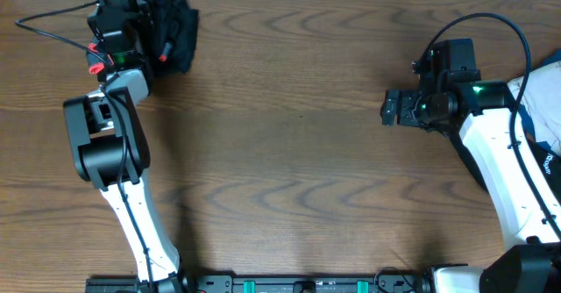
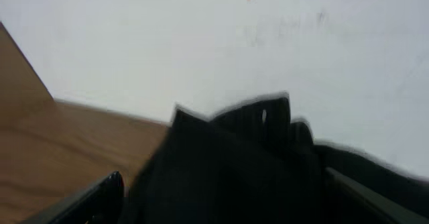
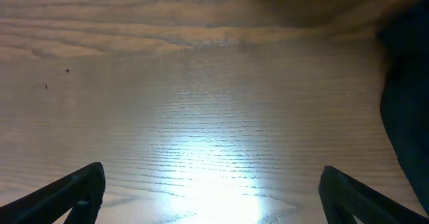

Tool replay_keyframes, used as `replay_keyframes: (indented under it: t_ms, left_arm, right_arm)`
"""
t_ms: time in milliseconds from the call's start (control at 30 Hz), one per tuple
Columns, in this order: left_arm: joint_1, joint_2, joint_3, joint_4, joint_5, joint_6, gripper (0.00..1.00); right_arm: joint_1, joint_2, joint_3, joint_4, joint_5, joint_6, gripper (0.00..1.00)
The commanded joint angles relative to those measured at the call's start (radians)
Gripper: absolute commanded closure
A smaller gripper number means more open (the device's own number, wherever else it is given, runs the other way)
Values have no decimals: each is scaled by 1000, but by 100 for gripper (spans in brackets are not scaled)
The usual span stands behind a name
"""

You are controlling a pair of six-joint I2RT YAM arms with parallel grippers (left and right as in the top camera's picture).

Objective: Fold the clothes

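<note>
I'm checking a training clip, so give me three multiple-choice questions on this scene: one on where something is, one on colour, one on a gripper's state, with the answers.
1. Where on the table is the black garment?
A. The far left corner
B. The centre
C. The near right corner

2. What colours are the clothes at the right edge?
A. Red and yellow
B. White and blue
C. Green and orange

3. How is the right gripper?
A. Shut on a garment
B. Shut on nothing
C. Open over bare wood

Answers:
1 A: the overhead view shows it bunched in that corner.
2 B: white fabric with blue shows beside the right arm.
3 C: its wrist view shows both fingers wide apart with only wood between them.
</note>
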Motion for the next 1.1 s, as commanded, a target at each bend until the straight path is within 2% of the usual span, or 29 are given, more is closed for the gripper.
replay_keyframes:
  t_ms: [0, 200, 300, 433, 567, 767, 933, 1067]
  left_arm:
    - [13, -146, 2, 62, -16, 23, 8]
    - [19, -223, 4, 98, -16, 23, 8]
    - [29, -202, 4, 45, 3, 23, 8]
    - [42, -129, 4, 15, 54, 23, 8]
    - [47, -18, 4, -6, 52, 23, 7]
    - [66, 118, 3, -128, 11, 24, 7]
    - [67, 79, 3, -89, -74, 116, 7]
    - [50, -31, 3, 1, -84, 127, 7]
  right_arm:
    - [-5, -18, 13, 3, 6, -14, 1]
    - [-5, -17, 13, 13, 6, -14, 1]
    - [-5, -17, 13, 19, 6, -14, 1]
    - [-5, -17, 13, 18, 6, -14, 1]
    - [-5, -17, 13, 18, 6, -10, 1]
    - [-4, -18, 13, 2, 6, 1, 1]
    - [-5, -17, 13, 0, 6, 1, 1]
    - [-4, -17, 13, 4, 6, 1, 1]
